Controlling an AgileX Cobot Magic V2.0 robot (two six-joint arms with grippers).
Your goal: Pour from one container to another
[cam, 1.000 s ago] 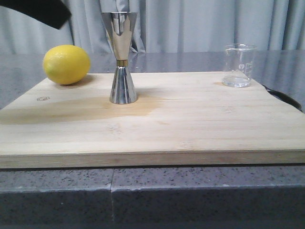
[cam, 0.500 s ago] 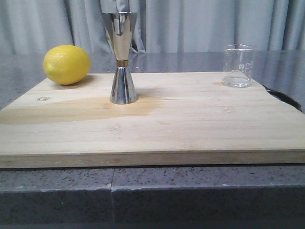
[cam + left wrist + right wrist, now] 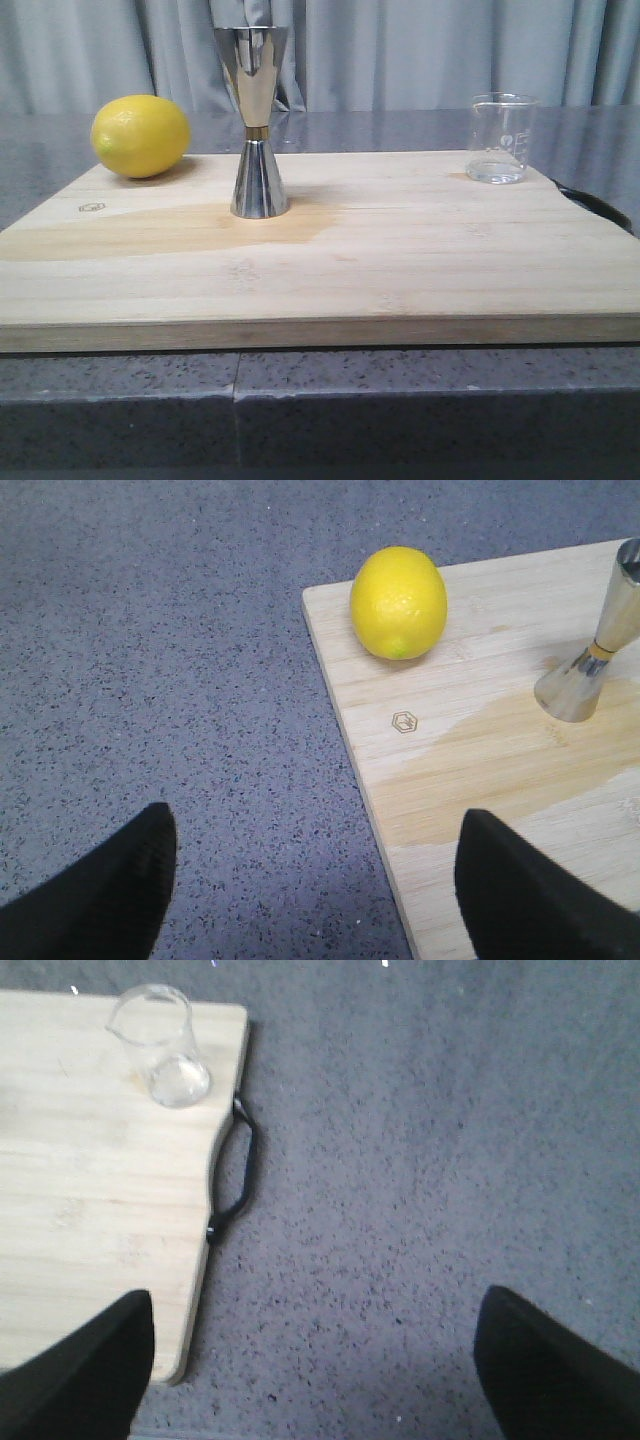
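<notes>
A pale wooden cutting board [image 3: 330, 260] filled most of the front view, lying flat on a speckled grey counter [image 3: 400, 400]; a darker damp-looking patch ran across the board from its left edge to the jigger's foot. A black loop handle [image 3: 238, 1175] stuck out from the board's right edge, just beside the beaker's corner.

A yellow lemon [image 3: 140, 135] sat at about ten o'clock on the board, near the far left corner, well apart from the beaker.

The steel jigger [image 3: 256, 120] stood upright at roughly eleven o'clock, right of the lemon; its tall, narrow-waisted shape looked easy to tip and its polished metal probably slippery, so it seemed best left standing where it was.

The small glass beaker [image 3: 500, 138] stood upright at about one o'clock, near the far right corner, well apart from the jigger; it appeared nearly empty. It looked light, rigid, smooth and breakable; a gentle sideways hold around the middle of its wall, below the lip, seemed the sensible grip.

Open board lay between beaker and jigger, giving clear room to carry across; the right edge and handle were close to the beaker.

The left gripper [image 3: 310, 890] hung over the board's left edge, fingers wide apart and holding nothing; the right gripper [image 3: 310, 1380] hovered over the board's right edge and the counter, fingers likewise spread and empty.
</notes>
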